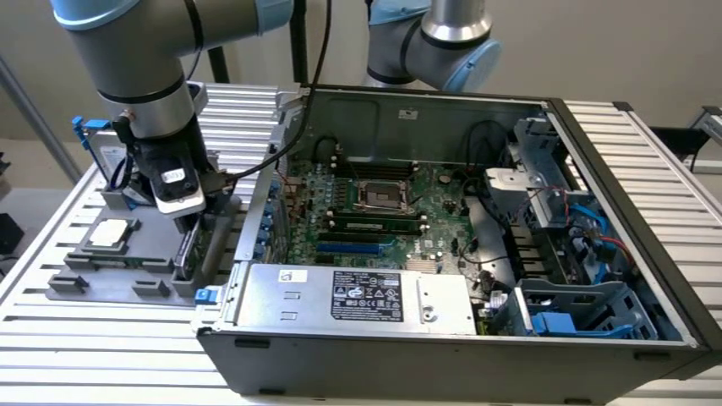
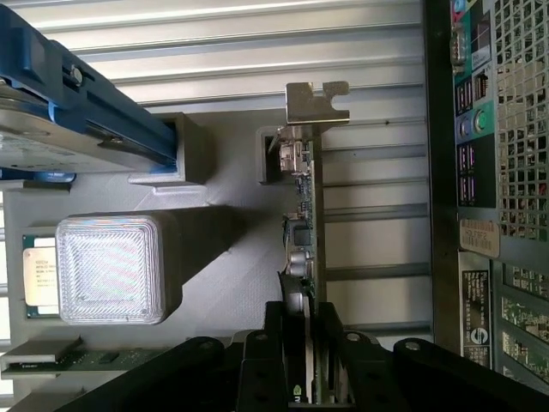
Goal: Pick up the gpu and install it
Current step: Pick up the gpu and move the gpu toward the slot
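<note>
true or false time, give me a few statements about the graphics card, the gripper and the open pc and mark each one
1. The graphics card is already seated in the computer. False: the graphics card stands on edge in the grey holder beside the computer case.
2. The computer case lies open with its motherboard showing. True.
3. A hard drive with blue rails sits in the same holder as the graphics card. True.
4. The gripper hangs over the middle of the motherboard. False: the gripper is down at the graphics card, over the holder on the exterior view's left of the case.
</note>
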`<state>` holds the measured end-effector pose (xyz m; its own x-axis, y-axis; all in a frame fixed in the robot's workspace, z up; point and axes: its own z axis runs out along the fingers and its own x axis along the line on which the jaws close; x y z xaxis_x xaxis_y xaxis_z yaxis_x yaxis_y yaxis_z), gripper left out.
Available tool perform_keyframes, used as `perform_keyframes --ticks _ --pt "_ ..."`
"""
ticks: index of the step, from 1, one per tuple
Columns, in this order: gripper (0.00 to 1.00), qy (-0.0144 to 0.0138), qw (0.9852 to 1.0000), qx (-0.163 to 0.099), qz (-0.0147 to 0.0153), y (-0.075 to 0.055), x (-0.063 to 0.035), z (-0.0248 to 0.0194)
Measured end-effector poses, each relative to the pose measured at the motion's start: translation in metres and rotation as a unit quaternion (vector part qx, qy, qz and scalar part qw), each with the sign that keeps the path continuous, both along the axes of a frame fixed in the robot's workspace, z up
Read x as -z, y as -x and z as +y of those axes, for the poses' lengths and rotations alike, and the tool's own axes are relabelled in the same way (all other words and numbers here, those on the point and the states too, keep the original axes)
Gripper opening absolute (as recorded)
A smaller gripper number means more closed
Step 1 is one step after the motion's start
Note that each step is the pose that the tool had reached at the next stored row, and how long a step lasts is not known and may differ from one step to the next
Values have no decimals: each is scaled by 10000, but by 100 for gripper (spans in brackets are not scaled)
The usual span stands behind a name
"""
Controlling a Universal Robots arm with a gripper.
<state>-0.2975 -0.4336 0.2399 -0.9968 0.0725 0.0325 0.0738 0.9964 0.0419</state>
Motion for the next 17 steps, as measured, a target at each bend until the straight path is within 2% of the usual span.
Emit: perform_keyframes --ticks 9,17 --pt "27 0 10000 -9 -1 5 1 0" --pt "26 0 9995 -330 0 26 1 0"
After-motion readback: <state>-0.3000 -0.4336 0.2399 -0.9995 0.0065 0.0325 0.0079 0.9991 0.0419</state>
